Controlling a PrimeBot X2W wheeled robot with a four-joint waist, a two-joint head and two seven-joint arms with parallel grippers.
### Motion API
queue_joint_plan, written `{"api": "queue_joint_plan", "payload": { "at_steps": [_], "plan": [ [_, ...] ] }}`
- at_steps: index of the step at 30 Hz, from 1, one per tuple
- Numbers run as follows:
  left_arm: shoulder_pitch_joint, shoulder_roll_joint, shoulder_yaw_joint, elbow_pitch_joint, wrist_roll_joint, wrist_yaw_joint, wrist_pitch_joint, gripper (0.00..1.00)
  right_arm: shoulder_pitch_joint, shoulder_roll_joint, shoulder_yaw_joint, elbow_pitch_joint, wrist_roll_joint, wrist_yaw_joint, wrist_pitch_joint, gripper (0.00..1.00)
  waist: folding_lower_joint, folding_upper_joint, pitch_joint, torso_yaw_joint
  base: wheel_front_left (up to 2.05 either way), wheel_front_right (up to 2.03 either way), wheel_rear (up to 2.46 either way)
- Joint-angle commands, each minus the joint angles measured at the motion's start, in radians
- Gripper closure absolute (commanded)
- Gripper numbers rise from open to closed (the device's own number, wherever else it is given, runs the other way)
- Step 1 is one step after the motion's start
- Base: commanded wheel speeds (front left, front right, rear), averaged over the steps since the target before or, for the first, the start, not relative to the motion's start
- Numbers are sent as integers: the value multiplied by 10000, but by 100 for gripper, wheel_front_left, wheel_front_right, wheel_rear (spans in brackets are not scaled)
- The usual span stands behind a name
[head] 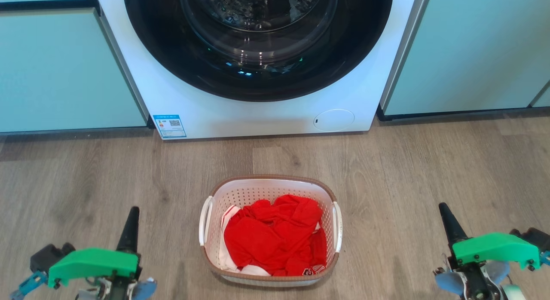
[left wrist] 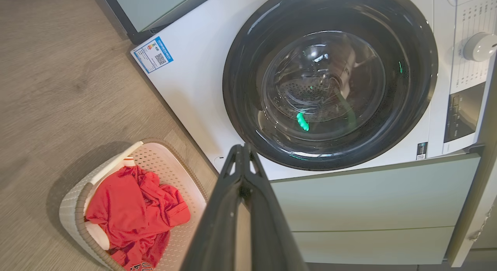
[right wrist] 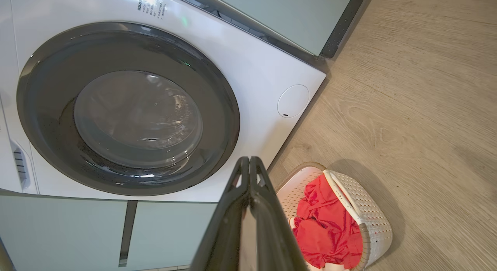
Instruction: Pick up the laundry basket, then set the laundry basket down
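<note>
Laundry basket: one laundry basket [head: 266,191], white and perforated with a brown rim, standing on the floor at lower centre of the head view. It lies between the two grippers and well apart from both. It appears at lower left of the left wrist view [left wrist: 70,218] and lower right of the right wrist view [right wrist: 371,214].
Basket handles: two white handles, one on the frame-left side [head: 205,220] and one on the frame-right side [head: 337,227].
Contents: one crumpled red garment [head: 275,235] fills most of the basket. Some white cloth [head: 226,248] shows at its frame-left edge; I cannot tell how many pieces.
Left gripper: one left gripper [head: 133,210] at lower left of the head view, its two dark fingers clenched together on nothing.
Right gripper: one right gripper [head: 443,207] at lower right, its fingers likewise pressed together and empty.
Green covers: two, one on each wrist [head: 92,261] [head: 494,246].
Washing machine: one white washing machine [head: 258,117] at upper centre, behind the basket, with one round dark door [head: 258,81].
Sticker: one blue sticker [head: 169,126] at the machine's lower frame-left corner.
Round cover: one round cover [head: 334,120] at its lower frame-right.
Cabinets: two pale green cabinet fronts, frame-left [head: 64,68] and frame-right [head: 472,50] of the machine.
Floor: one wood-look floor [head: 86,175].
</note>
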Motion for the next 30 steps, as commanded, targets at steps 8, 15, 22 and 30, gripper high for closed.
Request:
{"api": "queue_joint_plan", "payload": {
  "at_steps": [8,15,22,30],
  "plan": [
    [-749,145,480,-205,-1053,-202,303,100,-617,-195,-44,-434,1009,20,297,100,-1,0,-2,22,0,0,0],
    [-918,139,599,-150,-1850,-304,509,100,-679,-196,-170,-465,1768,21,503,100,-1,0,-4,41,0,0,0],
    [-1087,132,719,-94,-2646,-405,716,100,-741,-197,-298,-496,2525,23,710,100,-1,0,-7,60,0,0,0],
    [-1281,122,859,-30,-3554,-521,954,100,-812,-196,-447,-532,3389,24,949,100,-1,0,-9,82,0,0,0]
  ]
}}
